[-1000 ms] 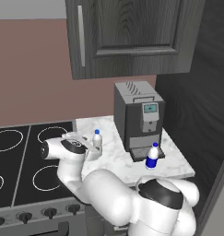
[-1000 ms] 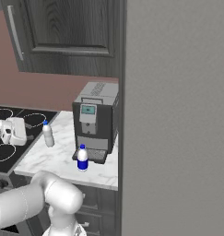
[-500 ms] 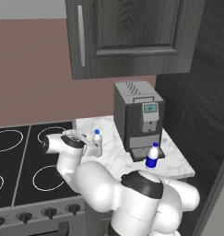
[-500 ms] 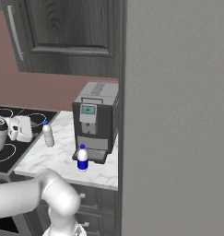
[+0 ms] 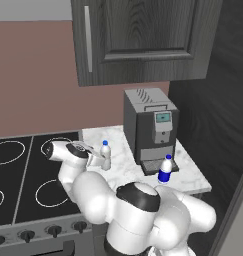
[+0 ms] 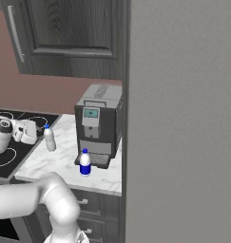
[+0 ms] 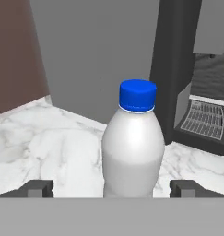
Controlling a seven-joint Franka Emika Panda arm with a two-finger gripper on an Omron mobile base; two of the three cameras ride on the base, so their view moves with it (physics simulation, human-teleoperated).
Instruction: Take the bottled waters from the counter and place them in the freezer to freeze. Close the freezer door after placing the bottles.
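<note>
The pale bottle [image 7: 132,147] with its blue cap [image 7: 138,95] is standing upright on the white marble counter [image 7: 49,138], directly ahead of the gripper [image 7: 111,188]; the two dark fingertips [image 7: 37,188] are sitting wide apart — one on each side of the bottle's base, not touching it; beyond and to the right, the dark coffee machine [image 7: 187,92] is showing its drip grille [image 7: 204,120].

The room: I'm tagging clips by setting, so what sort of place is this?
A rendered home kitchen, most likely: a black stove top, a marble counter carrying a coffee machine, and dark wall cabinets.
</note>
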